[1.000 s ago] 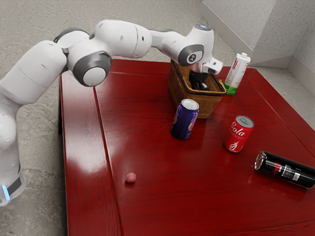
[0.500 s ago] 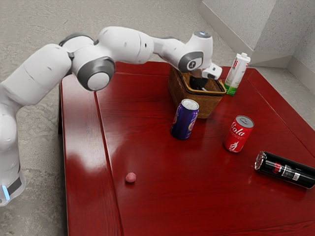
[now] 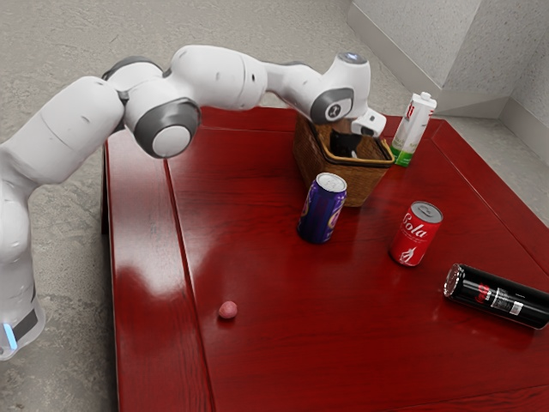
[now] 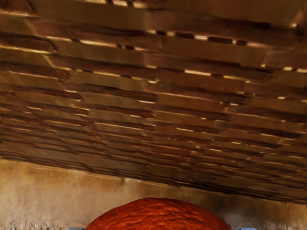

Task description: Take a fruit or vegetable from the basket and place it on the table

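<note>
Your tool (image 3: 345,146) sits inside the basket (image 3: 362,178) — apart or clamped, you can't tell — with an orange-red fruit (image 4: 158,215) (pebbly skin) right by it

Glossy red wood table (image 3: 274,360), woven basket (image 3: 356,184)

So my arm (image 3: 219,77) comes in from the exterior view's left, climbs to a bent elbow (image 3: 163,120), then stretches pretty much across; wrist (image 3: 343,90) is cranked over, and the black gripper (image 3: 345,143) points down, partly hidden, tips out of sight there.
</note>
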Robot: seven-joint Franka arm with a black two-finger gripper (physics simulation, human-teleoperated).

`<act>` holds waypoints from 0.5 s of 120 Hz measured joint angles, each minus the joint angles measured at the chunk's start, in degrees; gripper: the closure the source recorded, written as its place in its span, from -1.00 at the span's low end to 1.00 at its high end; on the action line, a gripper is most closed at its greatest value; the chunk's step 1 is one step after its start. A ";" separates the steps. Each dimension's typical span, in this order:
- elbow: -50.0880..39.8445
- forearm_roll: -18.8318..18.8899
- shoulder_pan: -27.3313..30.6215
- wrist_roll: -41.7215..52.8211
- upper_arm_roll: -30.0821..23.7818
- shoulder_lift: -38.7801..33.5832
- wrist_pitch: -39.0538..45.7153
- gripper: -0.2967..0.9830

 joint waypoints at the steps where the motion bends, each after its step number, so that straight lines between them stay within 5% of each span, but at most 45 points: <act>1: 0.00 0.02 0.00 -0.01 0.01 -0.08 -0.12 0.02; 27: -0.01 0.75 -0.17 -0.34 0.28 -5.48 -4.73 0.05; 60: -0.30 6.07 -1.59 -0.39 2.25 -15.47 -17.65 0.05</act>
